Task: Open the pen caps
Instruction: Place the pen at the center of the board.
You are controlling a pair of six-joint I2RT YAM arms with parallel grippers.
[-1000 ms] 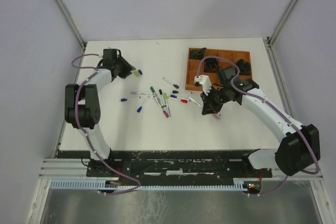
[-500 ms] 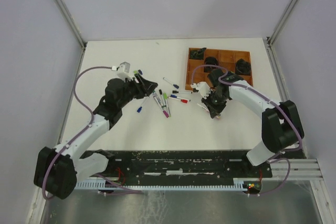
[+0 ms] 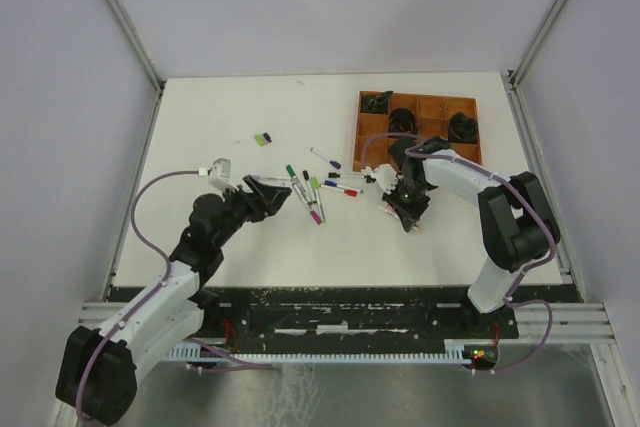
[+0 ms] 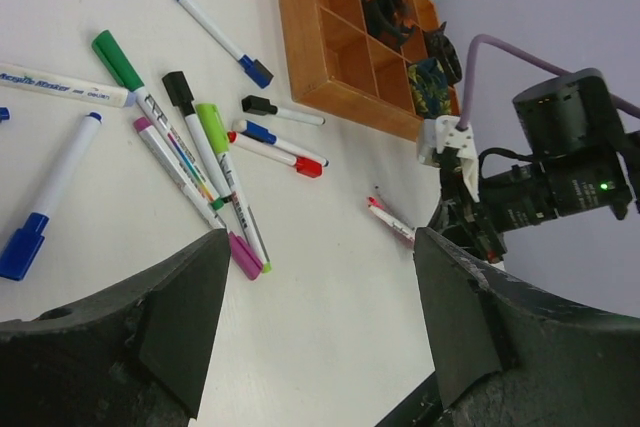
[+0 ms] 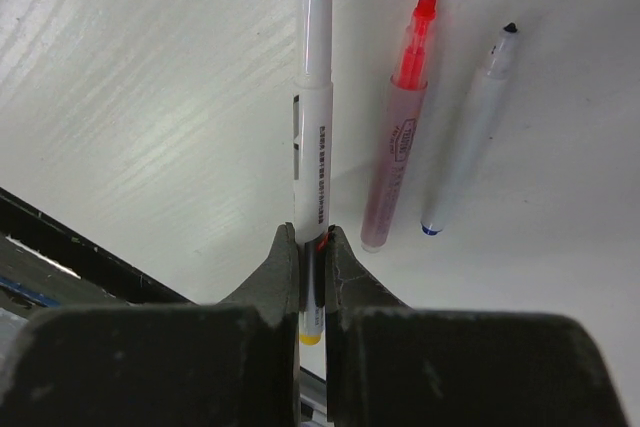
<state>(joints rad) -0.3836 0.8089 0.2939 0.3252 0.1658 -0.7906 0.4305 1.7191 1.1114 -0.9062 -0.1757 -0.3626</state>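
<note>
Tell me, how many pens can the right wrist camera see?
3. A white pen is clamped in the right gripper; a red pen lies close beside it; a grey pen lies beyond the red one. More may sit outside this view.

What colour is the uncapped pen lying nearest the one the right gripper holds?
Red pen, clearest in the right wrist view.

White arms (image 3: pixel 160 299), black joints (image 3: pixel 512 225), purple cables (image 3: pixel 138 219)
</note>
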